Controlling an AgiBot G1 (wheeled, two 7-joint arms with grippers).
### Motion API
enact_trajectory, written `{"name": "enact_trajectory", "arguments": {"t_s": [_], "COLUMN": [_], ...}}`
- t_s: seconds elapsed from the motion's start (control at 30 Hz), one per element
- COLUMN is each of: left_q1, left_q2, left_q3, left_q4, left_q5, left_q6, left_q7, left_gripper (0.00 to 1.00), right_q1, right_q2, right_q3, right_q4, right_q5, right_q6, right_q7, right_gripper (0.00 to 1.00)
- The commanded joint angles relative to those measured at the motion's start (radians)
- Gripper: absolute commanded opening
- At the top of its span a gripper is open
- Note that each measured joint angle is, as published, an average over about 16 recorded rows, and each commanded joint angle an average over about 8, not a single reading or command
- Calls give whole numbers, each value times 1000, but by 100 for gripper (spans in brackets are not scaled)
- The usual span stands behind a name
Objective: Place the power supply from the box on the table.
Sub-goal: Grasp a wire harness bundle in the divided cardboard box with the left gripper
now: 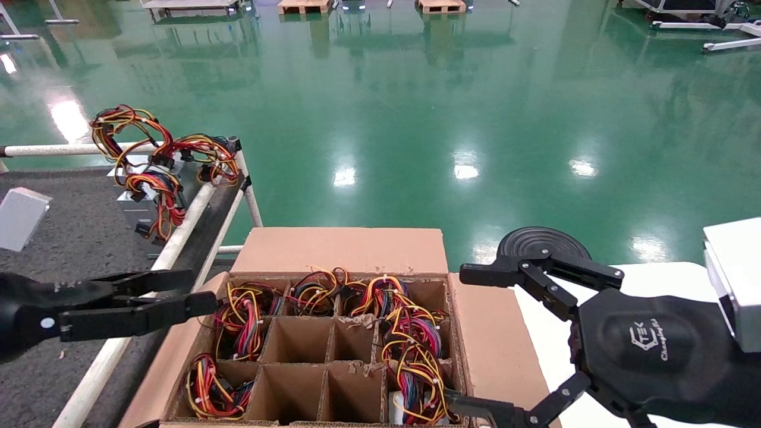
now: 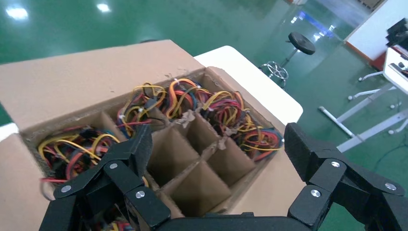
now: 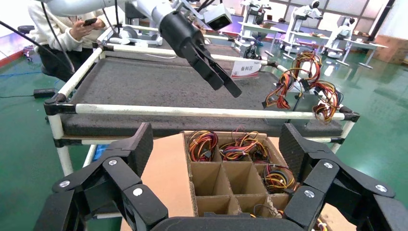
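Note:
The box (image 1: 339,249) stands open below me, its divider grid holding wire bundles of red, yellow and black in several cells. Several power supplies' wires (image 1: 416,356) fill the right-hand cells; their metal bodies are mostly hidden. My left gripper (image 1: 202,290) hovers open at the box's left rim, and in the left wrist view it (image 2: 217,144) spans bare cells. My right gripper (image 1: 464,339) is wide open over the box's right flap, holding nothing (image 3: 216,144). On the table (image 1: 71,238), at its far corner, lie silver power supplies (image 1: 142,202) with tangled wires.
White tube rails (image 1: 178,232) edge the table next to the box. A white card (image 1: 21,217) lies on the table. A white tabletop (image 1: 654,279) with a white block (image 1: 734,267) is at the right, a black stool (image 1: 541,241) behind it. Green floor lies beyond.

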Motion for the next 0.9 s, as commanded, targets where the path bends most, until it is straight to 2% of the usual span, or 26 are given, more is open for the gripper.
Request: {"name": "enact_trajectory", "arguments": {"t_s": [0.03,0.5,0.9], "left_q1": [-18,-266,-381], "left_q2": [-8,-14,-73], "left_q3": [5,149,344], "left_q4": [-22,-166,-199], "left_q5": [15,89,67], "left_q6": [1,79,120], "left_q7": [-39,-455,-655], "left_gripper": [100,100,100], "right_q1": [0,0,0], "right_q2": [0,0,0], "right_q3": [0,0,0], "right_q4": [0,0,0], "right_q5": [0,0,0], "right_q6": [0,0,0], "right_q7": [0,0,0], "right_gripper": [0,0,0]}}
